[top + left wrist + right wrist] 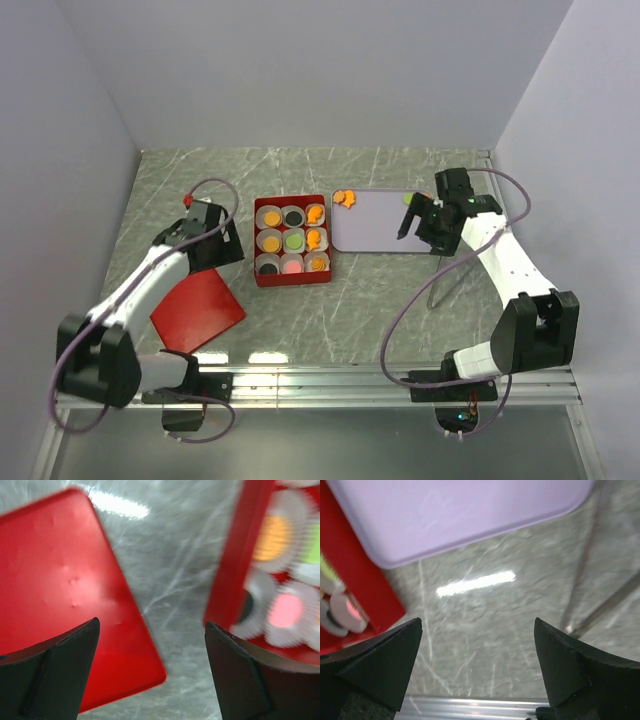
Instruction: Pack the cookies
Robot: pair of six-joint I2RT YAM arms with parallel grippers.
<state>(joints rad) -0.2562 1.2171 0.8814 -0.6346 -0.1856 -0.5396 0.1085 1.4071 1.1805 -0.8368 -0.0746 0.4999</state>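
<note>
At the lower left of the overhead view we note the red lid (197, 310) lying flat on the table (380, 300), not yet on the box. Just above it the left gripper (150, 625) hangs with its fingers spread wide and nothing between them; its wrist view shows the lid to the left and the red box (290, 281) to the right. At centre frame the box holds nine white paper cups (271, 217), and the cookies (294, 241) sit one to a cup in orange, black, green and pink. Right of the box lies the lilac tray (375, 225), with a few loose orange cookies (345, 198) at its upper left corner. A small green piece (408, 199) near the tray's upper right edge may be another cookie; we cannot confirm this. The right gripper (408, 225) stands over the tray's right end, fingers apart and empty. We judge the filling step near its close. The next move calls either for a low, centred pinch on the leftover pieces, or for the left arm to take the lid by an edge and square it over the box.
</note>
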